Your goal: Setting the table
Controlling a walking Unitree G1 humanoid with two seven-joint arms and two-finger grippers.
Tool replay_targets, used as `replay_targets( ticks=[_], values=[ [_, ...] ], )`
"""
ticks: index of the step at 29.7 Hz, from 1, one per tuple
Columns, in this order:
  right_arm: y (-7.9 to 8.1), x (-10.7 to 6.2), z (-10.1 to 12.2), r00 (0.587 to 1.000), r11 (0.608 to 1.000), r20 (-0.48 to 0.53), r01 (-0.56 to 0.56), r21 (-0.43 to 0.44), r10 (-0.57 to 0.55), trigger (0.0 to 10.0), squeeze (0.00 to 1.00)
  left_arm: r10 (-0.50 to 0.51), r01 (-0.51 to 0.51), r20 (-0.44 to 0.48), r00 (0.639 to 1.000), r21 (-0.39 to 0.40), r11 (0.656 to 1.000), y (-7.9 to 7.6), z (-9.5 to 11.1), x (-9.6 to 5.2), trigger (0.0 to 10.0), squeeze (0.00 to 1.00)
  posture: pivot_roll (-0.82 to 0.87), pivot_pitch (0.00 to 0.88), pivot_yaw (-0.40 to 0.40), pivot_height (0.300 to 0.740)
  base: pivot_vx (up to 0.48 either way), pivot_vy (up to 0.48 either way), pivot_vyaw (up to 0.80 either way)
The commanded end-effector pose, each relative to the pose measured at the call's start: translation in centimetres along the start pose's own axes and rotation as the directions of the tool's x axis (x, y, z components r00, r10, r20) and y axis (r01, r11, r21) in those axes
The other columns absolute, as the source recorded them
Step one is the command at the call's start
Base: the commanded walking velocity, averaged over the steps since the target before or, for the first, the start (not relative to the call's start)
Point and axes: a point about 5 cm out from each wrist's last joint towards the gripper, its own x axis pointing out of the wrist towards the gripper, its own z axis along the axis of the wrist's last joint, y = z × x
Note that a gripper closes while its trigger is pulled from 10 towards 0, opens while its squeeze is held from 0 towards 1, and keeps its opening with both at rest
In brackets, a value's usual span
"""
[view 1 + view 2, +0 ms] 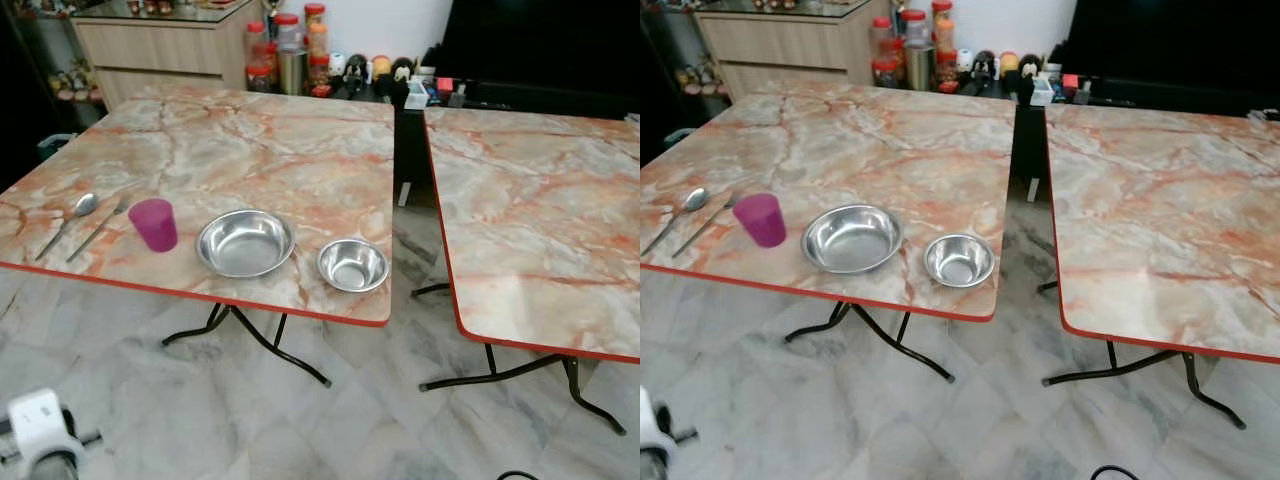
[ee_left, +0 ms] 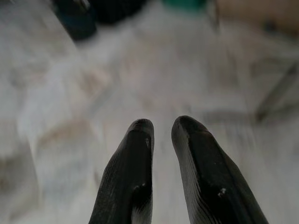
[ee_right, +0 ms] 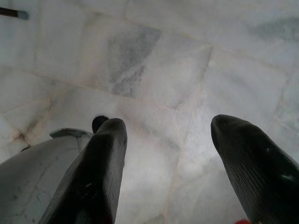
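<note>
On the left marble table (image 1: 250, 130), along its near edge, lie a spoon (image 1: 80, 207) and a fork (image 1: 100, 228). To their right stand a pink cup (image 1: 153, 224), a large steel bowl (image 1: 245, 243) and a small steel bowl (image 1: 352, 265). Both bowls look empty. My left gripper (image 2: 161, 125) hangs over the floor, its fingers close together with nothing between them. My right gripper (image 3: 168, 123) also hangs over the marble floor, fingers wide apart and empty. A white part of my left arm (image 1: 40, 430) shows low beside the table.
A second marble table (image 1: 540, 210) stands to the right, with a narrow gap between the two. Black folding legs (image 1: 250, 335) spread under both. Behind are a wooden cabinet (image 1: 170, 45), jars (image 1: 290, 45) and small items on a dark shelf.
</note>
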Motion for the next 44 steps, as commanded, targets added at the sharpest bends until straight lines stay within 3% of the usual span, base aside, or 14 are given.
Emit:
replay_targets(
  ticks=[1, 3, 7, 9, 11, 13, 15, 18, 25, 26, 27, 28, 37, 44],
  values=[
    [-0.2, 0.0, 0.1, 1.0, 1.0, -0.001, 0.001, -0.01, -0.001, 10.0, 0.0, 0.077, -0.068, 0.158, 0.984, -0.061, 0.996, 0.9, 3.4, 0.7, 10.0, 0.0, 0.03, 0.089, -0.06, 0.74, 0.0, 0.0, 0.0],
    [-0.3, 0.0, 0.1, 1.0, 1.0, 0.001, 0.001, -0.012, -0.001, 10.0, 0.0, 0.103, -0.076, 0.279, 0.955, -0.104, 0.992, 0.8, 6.3, 1.1, 10.0, 0.0, 0.03, 0.091, -0.063, 0.74, 0.0, 0.0, 0.0],
    [-0.3, 0.0, 0.2, 1.0, 1.0, 0.003, 0.001, -0.019, -0.001, 10.0, 0.0, 0.09, -0.03, 0.43, 0.898, -0.144, 0.989, 0.0, 11.0, 1.4, 10.0, 0.0, 0.04, 0.095, -0.069, 0.74, 0.0, 0.0, 0.0],
    [-0.3, 0.0, 0.3, 1.0, 1.0, 0.003, 0.002, -0.023, -0.002, 10.0, 0.0, 0.077, -0.005, 0.451, 0.889, -0.159, 0.987, -0.5, 12.1, 1.4, 10.0, 0.0, 0.04, 0.097, -0.071, 0.74, 0.0, 0.0, 0.0],
    [-0.4, 0.0, 0.3, 1.0, 1.0, 0.003, 0.003, -0.024, -0.003, 10.0, 0.0, -0.012, 0.099, 0.479, 0.878, -0.155, 0.983, -2.0, 13.6, 1.5, 10.0, 0.0, 0.04, 0.097, -0.07, 0.74, 0.0, 0.0, 0.0],
    [-0.4, 0.0, 0.2, 1.0, 1.0, 0.006, 0.007, -0.014, -0.007, 10.0, 0.0, -0.176, 0.266, 0.499, 0.848, -0.115, 0.957, -4.7, 15.0, 1.0, 10.0, 0.0, 0.04, 0.102, -0.066, 0.74, 0.0, 0.0, 0.0],
    [-0.4, -0.1, 0.1, 1.0, 1.0, 0.009, 0.009, -0.005, -0.009, 10.0, 0.0, -0.296, 0.391, 0.501, 0.813, -0.094, 0.915, -7.0, 15.7, 0.2, 10.0, 0.0, 0.03, 0.108, -0.051, 0.74, 0.0, 0.0, 0.0],
    [-0.1, -0.1, -0.2, 1.0, 1.0, 0.01, 0.008, 0.013, -0.008, 10.0, 0.0, -0.399, 0.514, 0.478, 0.783, -0.135, 0.847, -9.5, 16.1, -0.9, 10.0, 0.0, 0.02, 0.107, -0.029, 0.74, 0.0, 0.0, 0.0],
    [0.2, -0.1, -0.5, 1.0, 1.0, 0.004, 0.01, 0.026, -0.01, 10.0, 0.0, -0.504, 0.605, 0.432, 0.747, -0.128, 0.786, -11.5, 16.2, -1.4, 10.0, 0.0, 0.03, 0.103, -0.008, 0.74, 0.0, 0.0, 0.0],
    [0.3, -0.1, -0.5, 1.0, 1.0, 0.004, 0.01, 0.028, -0.01, 10.0, 0.0, -0.515, 0.611, 0.422, 0.746, -0.125, 0.782, -11.6, 16.2, -1.4, 10.0, 0.56, 0.03, 0.1, -0.008, 0.74, 0.0, 0.0, 0.0],
    [0.3, -0.1, -0.5, 1.0, 1.0, 0.004, 0.01, 0.028, -0.01, 10.0, 0.0, -0.515, 0.611, 0.422, 0.746, -0.125, 0.782, -11.6, 16.2, -1.4, 10.0, 0.56, 0.03, 0.1, -0.008, 0.74, 0.0, 0.0, 0.0],
    [0.3, -0.1, -0.5, 1.0, 1.0, 0.003, 0.01, 0.029, -0.01, 10.0, 0.0, -0.531, 0.624, 0.413, 0.74, -0.13, 0.77, -11.8, 16.2, -1.6, 10.0, 1.0, 0.03, 0.096, -0.007, 0.74, 0.0, 0.0, 0.0],
    [0.1, -0.1, -0.3, 1.0, 1.0, 0.013, 0.013, 0.023, -0.013, 10.0, 0.0, -0.585, 0.673, 0.387, 0.713, -0.142, 0.726, -13.1, 16.2, -2.2, 10.0, 1.0, 0.02, 0.071, -0.016, 0.74, 0.0, 0.0, 0.0],
    [0.1, -0.1, -0.3, 1.0, 1.0, 0.014, 0.013, 0.021, -0.014, 10.0, 0.0, -0.585, 0.672, 0.38, 0.717, -0.151, 0.725, -13.3, 16.2, -2.0, 10.0, 1.0, 0.01, 0.058, -0.018, 0.74, 0.0, 0.0, 0.0]
  ],
)
